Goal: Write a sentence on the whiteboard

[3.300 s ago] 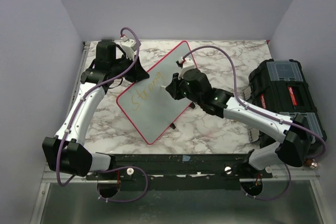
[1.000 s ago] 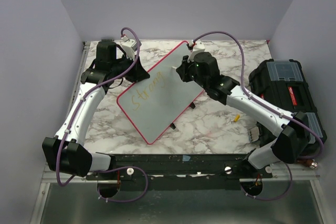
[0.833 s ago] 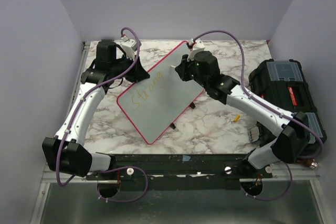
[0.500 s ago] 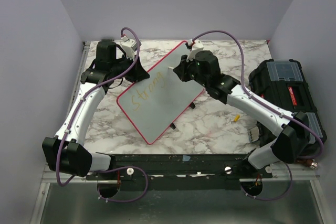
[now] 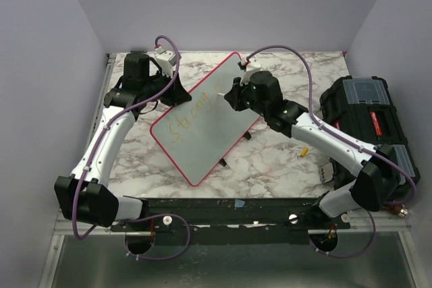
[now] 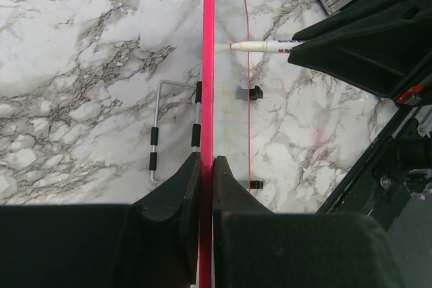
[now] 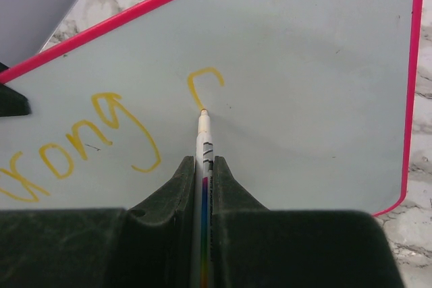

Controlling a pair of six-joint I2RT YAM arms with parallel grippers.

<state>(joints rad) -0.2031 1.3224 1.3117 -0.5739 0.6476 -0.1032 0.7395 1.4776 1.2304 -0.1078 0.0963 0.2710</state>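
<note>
Between the right end effector's (image 7: 204,164) closed fingers sits a marker (image 7: 203,129), its tip touching the whiteboard (image 7: 304,65) at the newest yellow stroke of the sentence (image 5: 190,115). The left end effector (image 6: 206,163) clamps the whiteboard's red rim over the desk (image 6: 81,65).

Grey-veined white marble table (image 5: 270,160), seen from above.
A red-rimmed whiteboard (image 5: 202,133) sits near the centre, reaching toward 1 o'clock. A black toolbox (image 5: 368,116) rests at the 3 o'clock edge. A small yellow piece (image 5: 304,152) lies between them, toward 4 o'clock.
</note>
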